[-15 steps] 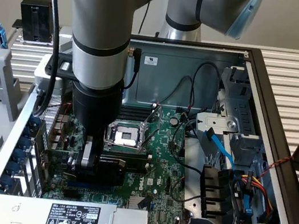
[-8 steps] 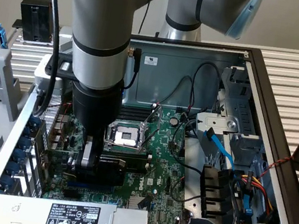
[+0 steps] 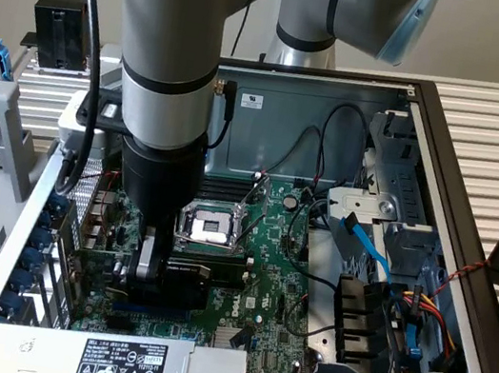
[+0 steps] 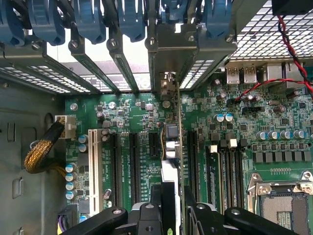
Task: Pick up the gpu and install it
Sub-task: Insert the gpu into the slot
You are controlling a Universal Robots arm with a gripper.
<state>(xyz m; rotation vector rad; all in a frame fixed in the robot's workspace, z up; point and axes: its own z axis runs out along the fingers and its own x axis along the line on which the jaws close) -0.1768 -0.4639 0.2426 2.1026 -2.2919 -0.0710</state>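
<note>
Gpu [image 3: 182, 283] clamped edge-on in claw [image 3: 151, 264], lower-left of centre in exterior view, directly below the wrist, down at the motherboard [image 3: 272, 277]. Long axis runs parallel to the expansion slots [image 4: 133, 166], bracket end toward rear case wall. Can't tell if seated.

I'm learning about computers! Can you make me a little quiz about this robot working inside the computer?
1. True or false: a big fan covers the CPU socket.
2. What is the gripper holding? A) a memory stick B) the gpu C) a hard drive
3. Fill in: the flat cable beside the drive cage is ____.
Key: 1 false, the socket is bare. 2 B, held on edge over the motherboard. 3 blue.
</note>
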